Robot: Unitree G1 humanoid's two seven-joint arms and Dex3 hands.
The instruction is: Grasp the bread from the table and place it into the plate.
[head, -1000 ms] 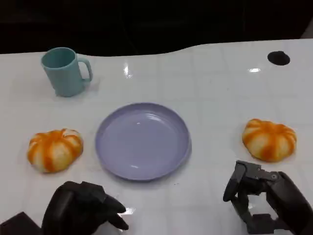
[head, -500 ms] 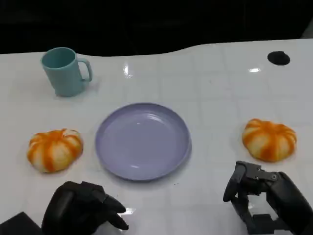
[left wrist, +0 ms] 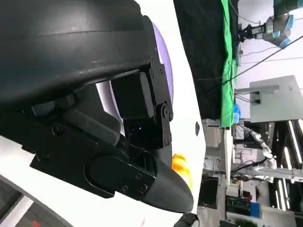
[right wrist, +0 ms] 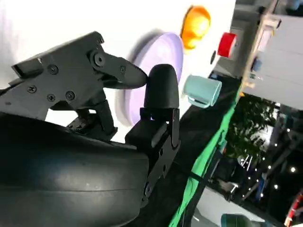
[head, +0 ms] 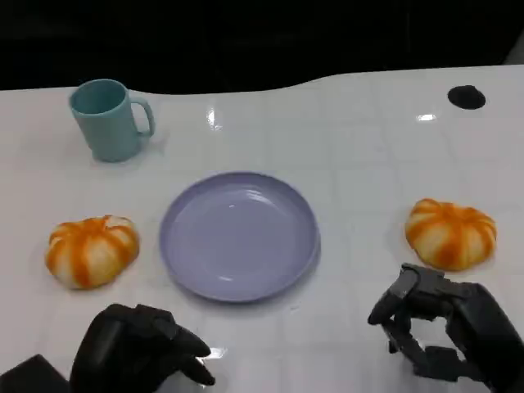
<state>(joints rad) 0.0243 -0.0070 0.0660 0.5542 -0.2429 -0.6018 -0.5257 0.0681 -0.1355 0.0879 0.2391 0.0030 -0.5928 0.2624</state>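
Bread sits in two places on my white table [head: 368, 147]: one orange-striped bun [head: 451, 232] at about three o'clock from the lavender plate [head: 238, 236], well apart from it, and a second bun [head: 91, 250] at nine o'clock, just beside the plate's rim. Neither touches the plate or a hand. I see my right hand [head: 446, 332] at roughly five o'clock from the plate, near the right-hand bun but apart from it, its fingers [head: 391, 304] nearly closed and holding nothing; my right wrist camera shows the fingertips almost together, with the plate [right wrist: 156, 71], the far bun [right wrist: 195, 26] and the mug [right wrist: 202, 91] beyond them. My left hand [head: 135, 348] hovers above the table at seven o'clock, fingers curled in, nothing in them. A teal mug [head: 108, 119] stands upright at eleven o'clock, handle toward the plate side. A small black disc [head: 466, 97] lies at the table's far right.
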